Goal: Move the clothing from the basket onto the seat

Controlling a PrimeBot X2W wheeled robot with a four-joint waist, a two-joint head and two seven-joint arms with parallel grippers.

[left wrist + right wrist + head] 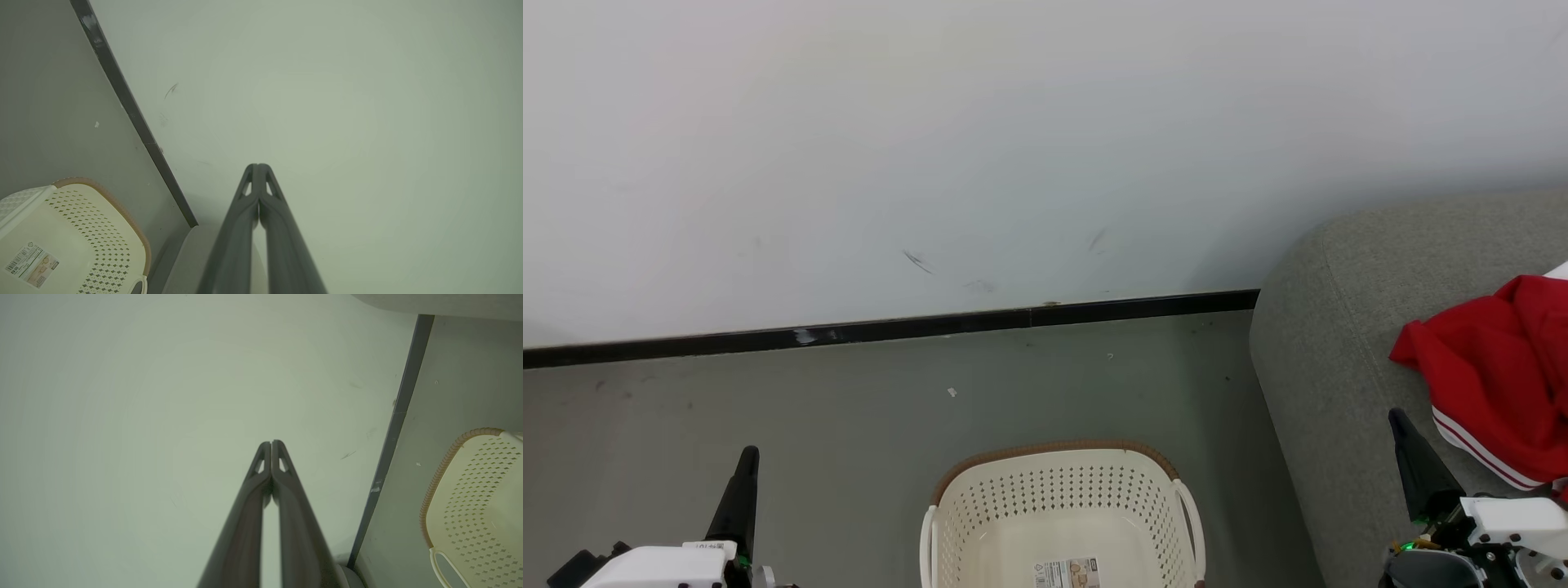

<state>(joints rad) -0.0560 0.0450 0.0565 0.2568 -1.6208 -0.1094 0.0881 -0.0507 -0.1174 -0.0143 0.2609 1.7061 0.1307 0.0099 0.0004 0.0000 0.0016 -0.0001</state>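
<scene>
Clothing (1494, 384): a red garment with white stripe trim lies bunched on the seat (1339, 343), at the right edge of the head view and partly cut off by it. The basket (1054, 490) stands on the floor (849, 425) beside the seat. The part of its bottom that shows bears a sticker (1067, 572) and no cloth; its near part is out of frame.

The left gripper (749, 454) and right gripper (1398, 418) are both pinched together, tips touching, with nothing between them. The right one sits just beside the garment's striped hem.

Risks, as judged:
- A move of the right arm could snag the hem and drag the cloth over the seat's rounded edge onto the floor.
- A garment in the basket's hidden part could be missed.

Surface and room: the seat is grey fabric with a stitched seam and is likely to hold cloth well. The floor is smooth grey with a few specks. The pale wall (931, 147) is scuffed, and a black skirting strip (931, 327) runs along its foot.
</scene>
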